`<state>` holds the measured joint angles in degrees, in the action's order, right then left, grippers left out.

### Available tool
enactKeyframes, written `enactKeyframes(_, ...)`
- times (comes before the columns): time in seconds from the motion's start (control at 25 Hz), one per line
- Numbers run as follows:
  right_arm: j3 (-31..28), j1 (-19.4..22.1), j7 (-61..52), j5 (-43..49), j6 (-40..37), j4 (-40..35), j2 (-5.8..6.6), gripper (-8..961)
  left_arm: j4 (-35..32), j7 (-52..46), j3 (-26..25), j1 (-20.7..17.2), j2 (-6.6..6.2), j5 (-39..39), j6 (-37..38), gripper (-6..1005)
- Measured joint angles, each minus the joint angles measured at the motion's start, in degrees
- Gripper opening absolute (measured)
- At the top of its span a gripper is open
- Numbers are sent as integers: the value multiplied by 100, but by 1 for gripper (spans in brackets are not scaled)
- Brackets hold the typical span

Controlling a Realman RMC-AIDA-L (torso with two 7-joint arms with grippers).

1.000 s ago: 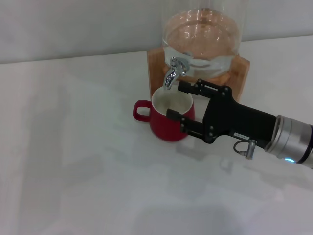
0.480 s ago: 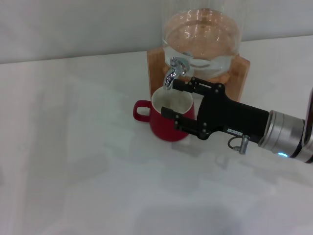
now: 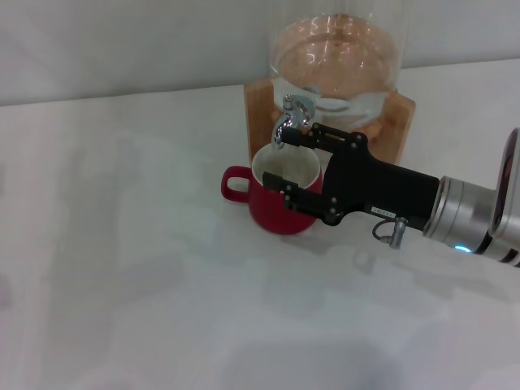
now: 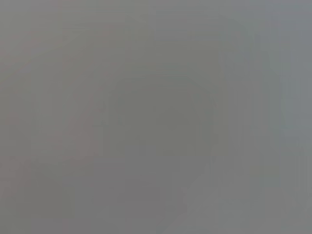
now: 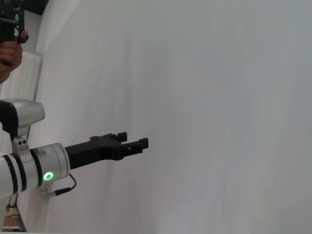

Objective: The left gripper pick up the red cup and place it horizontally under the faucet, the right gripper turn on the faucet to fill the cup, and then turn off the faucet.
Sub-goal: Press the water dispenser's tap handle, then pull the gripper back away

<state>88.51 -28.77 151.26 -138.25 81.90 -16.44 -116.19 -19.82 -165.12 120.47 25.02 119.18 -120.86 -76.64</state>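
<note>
The red cup stands upright on the white table, its white inside showing and its handle pointing left. It sits directly below the chrome faucet. My right gripper reaches in from the right and is open. Its far finger lies just beside the spout and its near finger hangs over the cup's mouth. It holds nothing. The left gripper shows only in the right wrist view, over bare table, open and empty. The left wrist view is a blank grey.
The faucet juts from a large glass jar of water, which rests on a wooden stand at the back of the table. A white wall rises behind it. A white table surface spreads to the left and front.
My right gripper has slid left, closer to the faucet, so its far finger now sits beside the spout. The cup has not moved.
</note>
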Motion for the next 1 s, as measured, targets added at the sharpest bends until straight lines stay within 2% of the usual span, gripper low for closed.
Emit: enactKeyframes(1.0,-46,-32,0,-27,-143,-9,0,637,13,-3,3,11,0,2,9,861)
